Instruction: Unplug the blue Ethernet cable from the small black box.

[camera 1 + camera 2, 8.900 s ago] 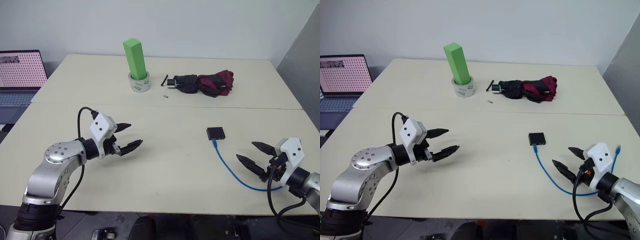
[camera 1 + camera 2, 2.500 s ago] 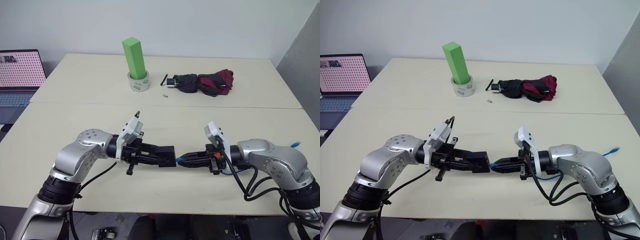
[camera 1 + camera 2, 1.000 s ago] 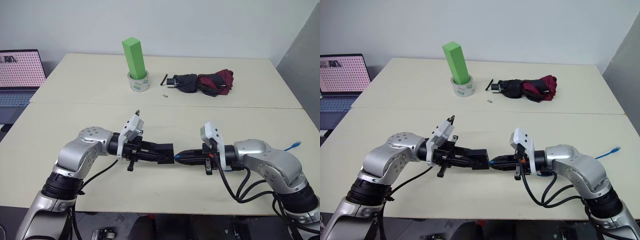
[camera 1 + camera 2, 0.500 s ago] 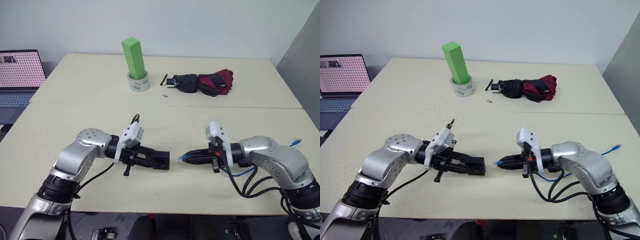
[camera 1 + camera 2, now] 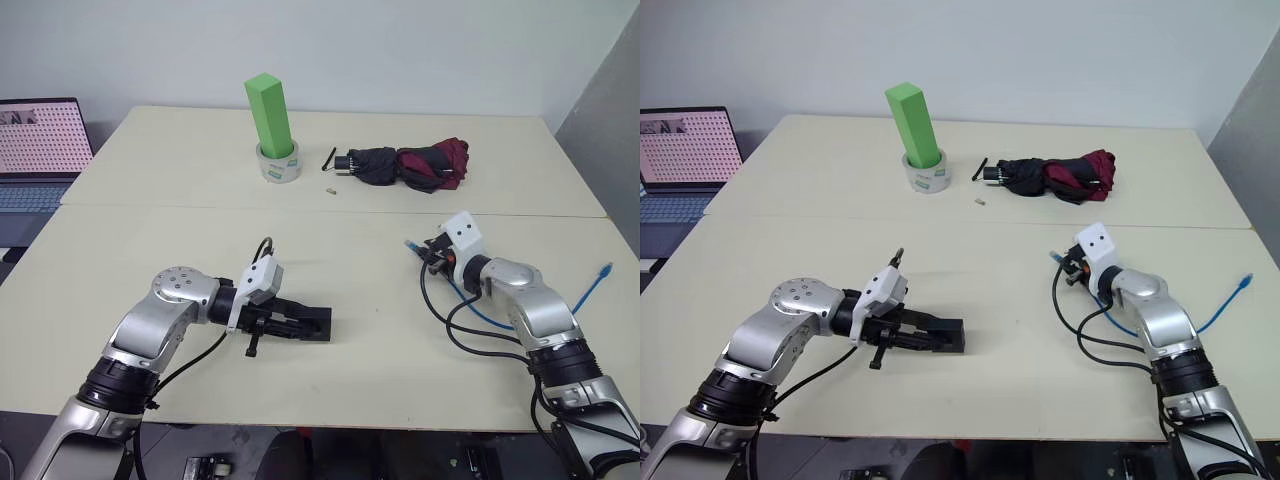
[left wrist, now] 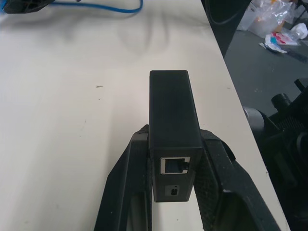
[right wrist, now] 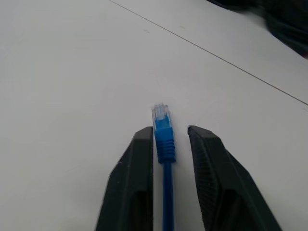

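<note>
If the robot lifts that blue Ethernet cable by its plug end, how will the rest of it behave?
Probably floppy: the blue Ethernet cable lies in loose curves on the table, so the rest would likely sag and trail. It looks thin and light, so its far plug may drag along. The right gripper has its jaws apart around the plug, so it could slip out.

Green block [image 5: 270, 114] in tape roll [image 5: 279, 167], folded umbrella [image 5: 410, 167], laptop [image 5: 38, 150]
</note>
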You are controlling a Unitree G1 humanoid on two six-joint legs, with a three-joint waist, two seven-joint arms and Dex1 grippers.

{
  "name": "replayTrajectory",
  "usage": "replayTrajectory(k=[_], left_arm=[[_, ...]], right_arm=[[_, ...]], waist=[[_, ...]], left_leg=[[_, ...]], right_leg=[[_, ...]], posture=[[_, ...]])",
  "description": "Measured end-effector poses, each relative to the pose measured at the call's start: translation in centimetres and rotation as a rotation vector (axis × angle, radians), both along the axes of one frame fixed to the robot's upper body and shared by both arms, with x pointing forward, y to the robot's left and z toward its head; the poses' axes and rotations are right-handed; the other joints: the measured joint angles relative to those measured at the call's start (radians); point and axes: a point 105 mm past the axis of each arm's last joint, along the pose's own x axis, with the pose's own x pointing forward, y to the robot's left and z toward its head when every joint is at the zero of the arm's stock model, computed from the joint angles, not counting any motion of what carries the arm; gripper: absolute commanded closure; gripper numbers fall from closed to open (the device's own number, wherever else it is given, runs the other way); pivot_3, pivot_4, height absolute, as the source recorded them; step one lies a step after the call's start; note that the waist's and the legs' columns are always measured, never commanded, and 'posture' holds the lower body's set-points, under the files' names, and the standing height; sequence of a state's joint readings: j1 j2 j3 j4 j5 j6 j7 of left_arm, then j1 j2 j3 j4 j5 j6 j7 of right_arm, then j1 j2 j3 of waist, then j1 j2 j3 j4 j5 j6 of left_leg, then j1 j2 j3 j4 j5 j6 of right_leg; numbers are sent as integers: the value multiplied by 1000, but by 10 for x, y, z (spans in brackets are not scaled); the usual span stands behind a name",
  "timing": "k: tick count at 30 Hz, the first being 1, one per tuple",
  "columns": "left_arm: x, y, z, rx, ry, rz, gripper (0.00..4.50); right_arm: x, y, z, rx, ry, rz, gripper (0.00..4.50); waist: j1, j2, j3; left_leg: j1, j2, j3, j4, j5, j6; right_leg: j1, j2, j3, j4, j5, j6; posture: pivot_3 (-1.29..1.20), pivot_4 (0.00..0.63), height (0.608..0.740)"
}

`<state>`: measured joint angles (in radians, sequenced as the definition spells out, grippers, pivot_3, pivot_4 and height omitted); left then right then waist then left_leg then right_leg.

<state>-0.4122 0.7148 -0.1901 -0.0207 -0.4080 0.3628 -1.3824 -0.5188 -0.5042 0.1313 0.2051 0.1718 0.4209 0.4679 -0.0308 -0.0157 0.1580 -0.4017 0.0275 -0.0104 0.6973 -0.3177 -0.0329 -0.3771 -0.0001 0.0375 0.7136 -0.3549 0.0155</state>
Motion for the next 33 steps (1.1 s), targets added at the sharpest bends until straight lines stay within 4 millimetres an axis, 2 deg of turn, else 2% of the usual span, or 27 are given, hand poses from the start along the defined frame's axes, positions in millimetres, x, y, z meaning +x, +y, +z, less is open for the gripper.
replayTrajectory(k=[2, 5, 9, 10, 13, 16, 21, 25, 27, 29, 33], left_arm=[[3, -2, 2, -8, -19, 11, 3717], [14, -3, 3, -22, -68, 71, 3717], [42, 2, -1, -51, -141, 263, 3717], [50, 4, 1, -69, -168, 322, 3717], [77, 14, 6, -110, -254, 534, 3717], [100, 29, 8, -133, -324, 740, 3717], [119, 69, -7, -134, -392, 1042, 3717], [121, 75, -14, -173, -385, 1123, 3717], [121, 75, -15, -182, -383, 1139, 3010], [120, 77, -19, -195, -358, 1160, 2673], [116, 78, -30, -192, -309, 1168, 1629]], right_arm=[[1, -3, 1, 2, -7, -9, 2009], [-2, -7, 8, 24, -8, 4, 1117], [-23, 1, 28, 66, 1, 141, 161], [-33, 7, 35, 74, 5, 206, 60], [-62, 31, 48, 117, 30, 393, 46], [-80, 50, 61, 138, 24, 503, 46], [-87, 74, 67, 157, 17, 565, 46], [-86, 81, 66, 159, 16, 569, 46], [-84, 81, 64, 152, 19, 557, 46], [-83, 81, 63, 146, 20, 550, 46], [-84, 82, 61, 142, 27, 551, 46]], waist=[[-1, 0, 0], [0, 0, 0], [2, 0, 0], [2, 0, 0], [3, 0, 0], [1, 0, 0], [2, -1, 0], [6, -1, -1], [5, -2, -1], [4, -1, -1], [2, -2, -1]], left_leg=[[0, 0, 0, 0, 0, 0], [0, 0, 0, 0, 0, 0], [0, 0, 0, 0, 0, 0], [0, 0, 0, 0, 0, 0], [0, 0, -1, 0, 0, 0], [0, 0, -1, 0, 0, 0], [0, 0, -1, 1, 0, 0], [0, -1, -1, 1, 0, 0], [0, -1, -1, 1, 0, 0], [1, -1, -1, 1, 0, 0], [1, -1, -1, 1, 0, 0]], right_leg=[[0, 0, 0, 0, 0, 0], [0, 0, 0, 1, 0, 0], [0, 0, 0, 1, 0, 0], [0, 0, 0, 1, 0, 0], [0, 0, -1, 1, 0, 0], [0, 0, -1, 1, 0, 0], [0, 0, -1, 1, 0, 0], [1, -2, -2, 1, 0, 0], [1, -2, -2, 1, 0, 0], [1, -2, -2, 1, 0, 0], [0, -2, -2, 1, 0, 0]], posture=[[0, 150, 740], [0, 150, 740], [0, 150, 740], [0, 150, 740], [0, 150, 740], [0, 150, 740], [0, 150, 740], [0, 150, 740], [0, 150, 740], [0, 150, 740], [0, 150, 740]])
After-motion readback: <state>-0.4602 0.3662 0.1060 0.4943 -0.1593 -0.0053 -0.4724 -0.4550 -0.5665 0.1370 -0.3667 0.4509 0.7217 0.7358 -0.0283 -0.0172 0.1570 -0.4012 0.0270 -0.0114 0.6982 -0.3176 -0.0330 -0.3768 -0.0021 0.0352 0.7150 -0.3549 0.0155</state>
